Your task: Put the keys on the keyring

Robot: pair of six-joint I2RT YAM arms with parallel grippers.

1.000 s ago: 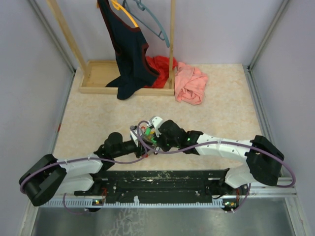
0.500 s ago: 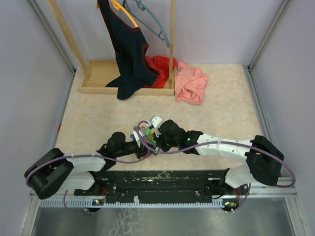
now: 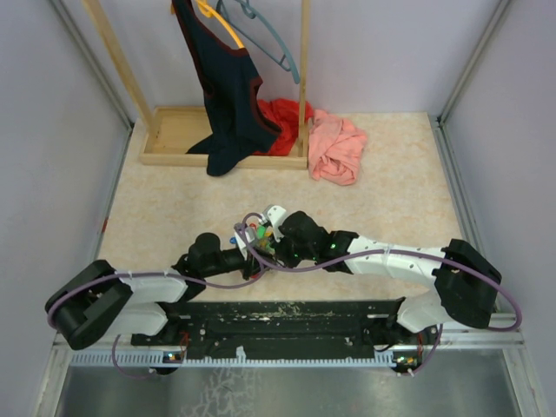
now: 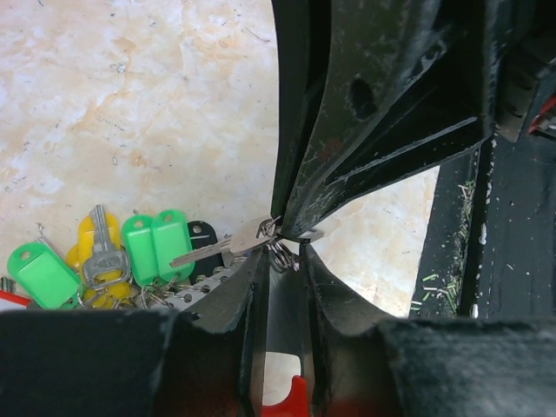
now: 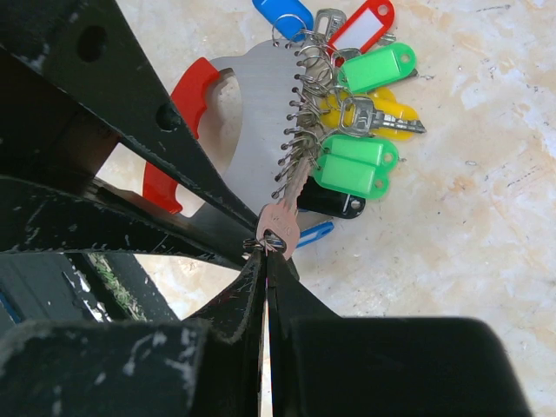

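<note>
The keyring, a grey perforated plate with a red loop, lies under both grippers at mid-table. Several keys hang along its edge on tags: green, yellow, black, blue. A bare silver key hangs by a small split ring. My right gripper is shut on that ring at the key's head. My left gripper meets it tip to tip. Its jaws stand narrowly apart with the ring between the tips. The plate and red loop show through the gap.
At the back left a wooden rack holds a dark garment and hangers. Red cloth and pink cloth lie beside its base. Grey walls close both sides. A black rail runs along the near edge.
The left arm's rear links have shifted slightly right and forward. Both grippers stay together over the keyring, and the left jaws have narrowed a little.
</note>
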